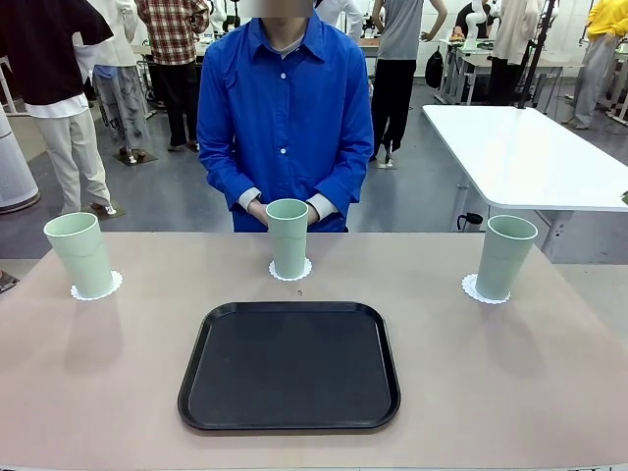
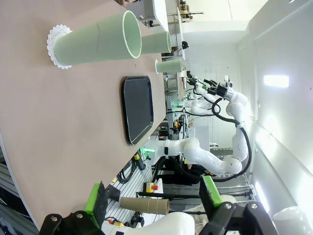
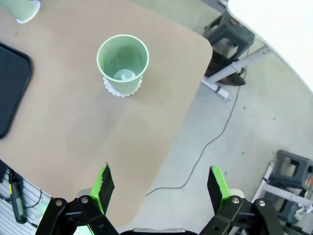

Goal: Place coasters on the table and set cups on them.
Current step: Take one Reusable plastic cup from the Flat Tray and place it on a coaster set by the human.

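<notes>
Beyond open right jaws: cup (image 3: pixel 122 63) upright on coaster (image 3: pixel 113 89), well apart.

Matt plastic cups (image 1: pixel 288 238), papery coasters (image 1: pixel 486 289), smooth matt table (image 1: pixel 98 373), perhaps plastic tray (image 1: pixel 289 366).

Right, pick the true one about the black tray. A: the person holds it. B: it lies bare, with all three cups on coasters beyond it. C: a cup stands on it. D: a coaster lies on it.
B: the black tray carries nothing, and the three cups each stand on coasters on the table.
</notes>
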Robot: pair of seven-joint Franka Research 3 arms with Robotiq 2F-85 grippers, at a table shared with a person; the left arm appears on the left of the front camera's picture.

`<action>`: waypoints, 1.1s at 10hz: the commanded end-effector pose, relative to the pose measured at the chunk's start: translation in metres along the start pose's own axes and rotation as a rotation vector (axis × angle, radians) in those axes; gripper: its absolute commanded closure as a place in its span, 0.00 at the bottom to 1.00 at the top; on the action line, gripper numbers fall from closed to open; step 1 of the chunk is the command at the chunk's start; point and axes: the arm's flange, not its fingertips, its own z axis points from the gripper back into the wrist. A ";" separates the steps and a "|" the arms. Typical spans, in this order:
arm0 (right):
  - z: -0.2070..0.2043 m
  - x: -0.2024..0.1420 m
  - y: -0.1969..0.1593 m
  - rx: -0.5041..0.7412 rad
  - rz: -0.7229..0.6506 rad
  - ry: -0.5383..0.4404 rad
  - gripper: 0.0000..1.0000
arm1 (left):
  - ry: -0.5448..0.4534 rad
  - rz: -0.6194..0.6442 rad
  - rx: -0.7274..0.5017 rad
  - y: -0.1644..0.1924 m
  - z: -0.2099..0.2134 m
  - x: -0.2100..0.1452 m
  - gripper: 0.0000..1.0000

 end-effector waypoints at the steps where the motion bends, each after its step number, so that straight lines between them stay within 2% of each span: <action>1: 0.000 0.003 0.000 -0.022 -0.006 0.012 0.00 | -0.008 0.005 0.011 -0.001 -0.001 -0.002 0.00; 6: 0.000 0.001 0.001 0.001 0.003 -0.001 0.00 | -0.008 0.005 0.011 -0.001 -0.001 -0.002 0.00; 7: 0.015 -0.030 -0.009 0.033 -0.092 0.014 0.00 | -0.008 0.005 0.011 -0.001 -0.001 -0.002 0.00; 8: 0.017 -0.054 -0.015 0.119 -0.132 0.049 0.00 | -0.008 0.005 0.011 -0.001 -0.001 -0.002 0.00; 9: 0.005 -0.080 -0.016 0.192 -0.174 0.102 0.00 | -0.008 0.005 0.011 -0.001 -0.001 -0.002 0.00; 11: -0.010 -0.105 0.005 0.207 -0.179 0.117 0.00 | -0.008 0.005 0.011 -0.001 -0.001 -0.002 0.00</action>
